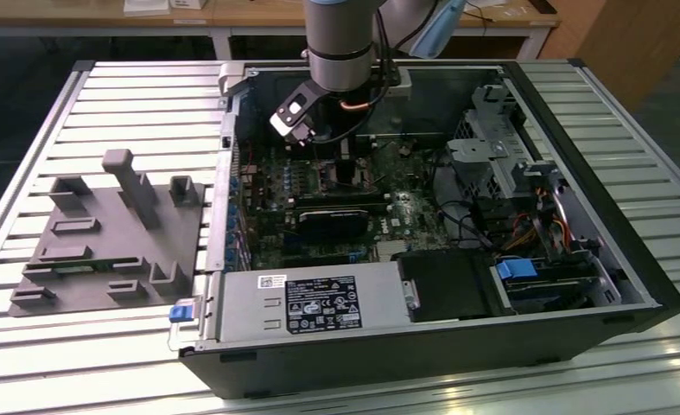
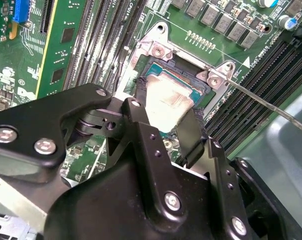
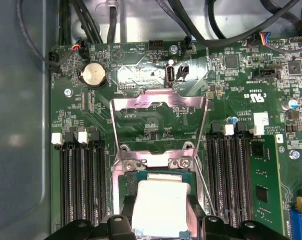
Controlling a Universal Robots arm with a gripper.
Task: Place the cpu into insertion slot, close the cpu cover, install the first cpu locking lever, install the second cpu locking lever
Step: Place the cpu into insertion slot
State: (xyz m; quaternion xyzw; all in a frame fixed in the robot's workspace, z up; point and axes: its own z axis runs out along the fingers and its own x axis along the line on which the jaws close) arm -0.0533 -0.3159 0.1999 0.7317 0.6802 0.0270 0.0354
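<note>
A: What carries everything?
B: Slatted metal bench (image 1: pixel 121 95), with its ribs running across the exterior view.
A: What's directly on it?
B: 2 things. An open dark computer case (image 1: pixel 432 359) lies on its side, covering the middle and the exterior view's right. A grey fixture plate (image 1: pixel 86 259) with upright posts lies flat at the exterior view's left, just beside the case. Can't tell if they touch.

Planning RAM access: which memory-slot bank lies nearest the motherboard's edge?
The bank across the cpu from the green card; the other bank adjoins that card.
</note>
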